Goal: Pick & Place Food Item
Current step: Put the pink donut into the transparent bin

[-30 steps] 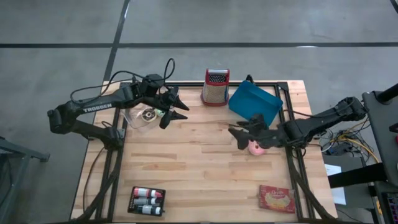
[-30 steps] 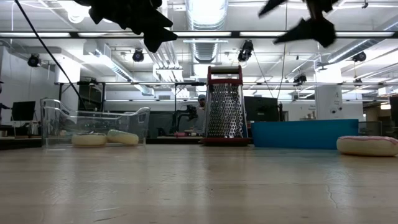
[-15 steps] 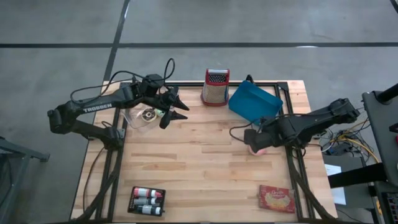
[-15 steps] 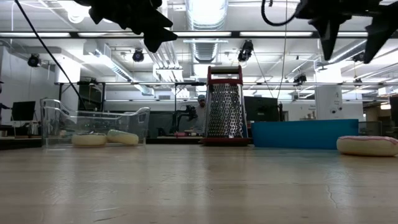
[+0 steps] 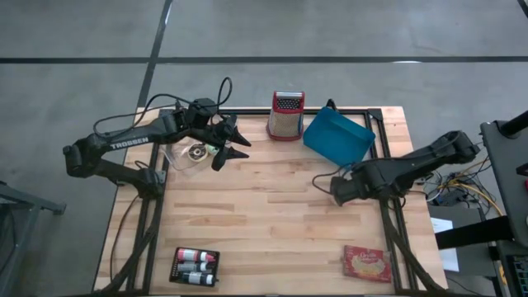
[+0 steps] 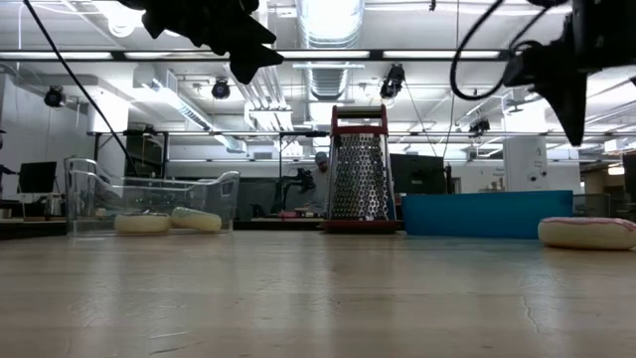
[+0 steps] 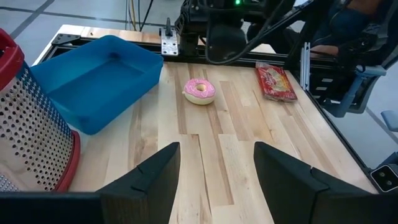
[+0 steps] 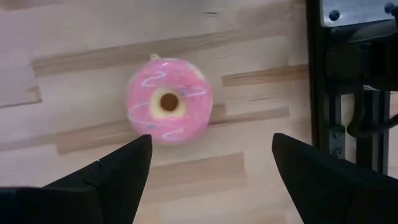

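A pink frosted donut [image 8: 169, 109] lies flat on the wooden table [image 5: 264, 206] near its right edge. It also shows in the left wrist view [image 7: 199, 91] and the low view [image 6: 586, 232]. In the high view the right arm hides it. My right gripper [image 8: 211, 149] hangs open above the donut, pointing down, clear of it [image 5: 342, 191]. My left gripper [image 5: 235, 147] stands open and empty in the air at the far left, beside a clear container [image 5: 186, 157].
A blue bin [image 5: 338, 136] sits at the far right, just beyond the donut, with a metal grater [image 5: 285, 115] to its left. The clear container holds pale food items [image 6: 169, 219]. A black tray of small bottles and a red packet [image 5: 367, 264] lie along the near edge.
My right gripper has tipped from nearly level to pointing straight down, rolling as it went. It has sunk over the donut, which it now covers in the high view. Its fingers stay apart. The donut has not moved.
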You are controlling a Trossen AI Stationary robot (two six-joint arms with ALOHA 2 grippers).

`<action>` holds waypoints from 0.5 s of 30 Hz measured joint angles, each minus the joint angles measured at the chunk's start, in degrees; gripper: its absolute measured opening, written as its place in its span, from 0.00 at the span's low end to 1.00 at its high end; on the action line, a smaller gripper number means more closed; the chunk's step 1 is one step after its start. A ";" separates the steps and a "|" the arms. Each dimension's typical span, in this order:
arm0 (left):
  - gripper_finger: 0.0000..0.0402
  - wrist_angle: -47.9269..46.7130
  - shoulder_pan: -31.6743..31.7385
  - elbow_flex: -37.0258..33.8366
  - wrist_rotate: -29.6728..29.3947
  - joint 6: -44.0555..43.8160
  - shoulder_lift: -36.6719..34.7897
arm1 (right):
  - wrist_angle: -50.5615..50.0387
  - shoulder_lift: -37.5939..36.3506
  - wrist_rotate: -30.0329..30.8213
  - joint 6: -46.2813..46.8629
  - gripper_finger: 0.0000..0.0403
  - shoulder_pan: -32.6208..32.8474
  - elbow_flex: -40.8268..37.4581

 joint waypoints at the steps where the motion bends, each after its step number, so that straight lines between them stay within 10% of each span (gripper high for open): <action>1: 0.52 0.02 0.00 0.00 -0.03 0.00 0.00 | 0.92 -0.80 0.02 0.31 0.81 0.00 -1.38; 15: 0.52 0.02 0.01 0.00 -0.01 0.00 0.00 | 18.02 -8.10 -0.36 3.12 0.81 0.05 -19.87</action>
